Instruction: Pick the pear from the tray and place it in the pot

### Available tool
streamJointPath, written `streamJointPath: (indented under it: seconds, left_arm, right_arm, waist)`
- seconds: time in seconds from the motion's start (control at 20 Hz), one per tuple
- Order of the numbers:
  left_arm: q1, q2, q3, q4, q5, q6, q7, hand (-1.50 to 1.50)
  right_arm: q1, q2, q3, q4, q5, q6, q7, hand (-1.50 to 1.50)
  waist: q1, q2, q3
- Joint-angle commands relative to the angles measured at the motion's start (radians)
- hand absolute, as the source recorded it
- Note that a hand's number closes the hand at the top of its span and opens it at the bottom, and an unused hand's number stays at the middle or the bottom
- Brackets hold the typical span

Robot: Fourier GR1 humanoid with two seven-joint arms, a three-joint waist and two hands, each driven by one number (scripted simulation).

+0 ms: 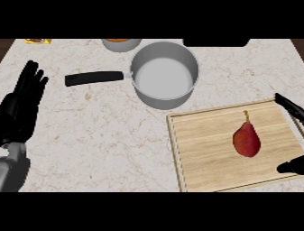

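A red pear (pixel 246 139) with a thin stem lies on the wooden tray (pixel 201 158) at the lower right. My right hand (pixel 302 118) comes in from the right edge, open, with its fingers stretched over the tray's right rim and its thumb (pixel 299 165) lower down, apart from the pear. A grey steel pot (pixel 163 75) with a black handle (pixel 93 77) stands behind the tray, near the middle. At the left edge my left hand (pixel 22 104) rests open, fingers up.
A grey bowl (pixel 121 43) with something orange in it sits at the back edge. A small yellow item (pixel 37 41) lies at the back left, and a black object (pixel 215 42) at the back right. Marble counter (pixel 94 135) spreads between the hands.
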Motion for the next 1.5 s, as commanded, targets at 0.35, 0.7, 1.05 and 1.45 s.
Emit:
streamJointPath:
  seconds: [0.35, 0.7, 1.05, 1.45]
  left_arm:
    - [0.036, -0.063, 0.043, -0.056, -0.068, -0.046, 0.009, 0.0]
    - [0.089, -0.102, 0.066, -0.054, -0.076, -0.078, -0.041, 0.0]
    - [-0.027, -0.065, 0.119, -0.064, -0.089, -0.097, 0.108, 0.0]
    - [0.027, -0.104, 0.112, -0.058, -0.097, -0.13, 0.037, 0.0]
  right_arm:
    - [-0.042, 0.119, -0.031, 0.066, 0.152, -0.04, 0.027, -1.5]
    - [-0.069, 0.142, -0.045, 0.101, 0.218, -0.056, 0.02, -1.5]
    - [-0.061, 0.18, -0.058, 0.081, 0.24, -0.025, 0.076, -1.5]
    - [-0.172, 0.244, -0.031, 0.297, 0.389, -0.224, -0.147, 1.5]
  waist:
    - [-0.001, 0.0, 0.0]
    - [0.002, 0.0, 0.0]
    - [-0.003, 0.0, 0.0]
    - [0.003, 0.001, 0.0]
